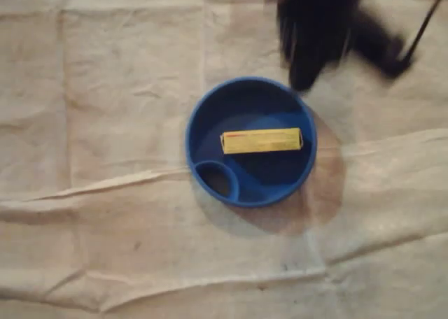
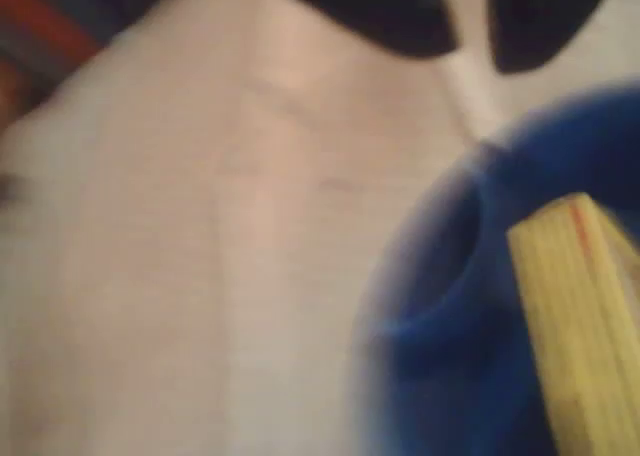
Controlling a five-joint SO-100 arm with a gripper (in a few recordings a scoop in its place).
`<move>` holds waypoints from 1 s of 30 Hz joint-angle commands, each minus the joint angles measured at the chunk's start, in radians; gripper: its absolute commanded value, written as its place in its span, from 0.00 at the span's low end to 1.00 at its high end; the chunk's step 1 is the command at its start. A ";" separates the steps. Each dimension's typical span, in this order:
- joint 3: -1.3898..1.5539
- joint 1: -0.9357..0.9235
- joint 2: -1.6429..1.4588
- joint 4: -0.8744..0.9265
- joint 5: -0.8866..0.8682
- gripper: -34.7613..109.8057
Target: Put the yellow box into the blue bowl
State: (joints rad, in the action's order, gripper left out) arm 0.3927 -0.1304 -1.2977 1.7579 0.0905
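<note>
- Risk first: my fingers (image 2: 380,16) hang close to the rim of the blue bowl (image 1: 189,140). A low swing could clip that rim and shove the bowl aside.
- The fingers are parted, with a pale strip of cloth (image 1: 105,193) showing between them, and they grip nothing.
- The yellow box (image 1: 262,140) lies flat inside the bowl's large section, below and to the right of my fingers in the wrist view. I judge the placing done, so any harm now would come from my own way out.
- The cloth over the tabletop is loose and creased. If I nudge the bowl it could slide or ruck the cloth, and the box could tip out.
- One end of the box sits near the bowl wall on the side closest to my fingers. A knock there could lever it up over the rim.
- The overhead view shows what the wrist view cannot: the whole bowl, its small side pocket (image 1: 217,180) empty, and the box fully within the rim. My arm (image 1: 315,32) is a dark smear there, and the fingers cannot be read.
- The wrist view shows the gap between my fingers. It catches one blurred end of the box and part of the bowl.
</note>
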 commanded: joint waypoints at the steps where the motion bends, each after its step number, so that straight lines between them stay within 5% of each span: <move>1: -0.017 0.038 -0.259 0.000 -0.012 0.24; 20: 0.012 0.245 -0.738 0.008 -0.021 0.24; 30: 0.483 0.261 -1.126 0.000 -0.014 0.24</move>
State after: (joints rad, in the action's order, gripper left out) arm 0.7010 0.1273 -2.2826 1.7625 0.0905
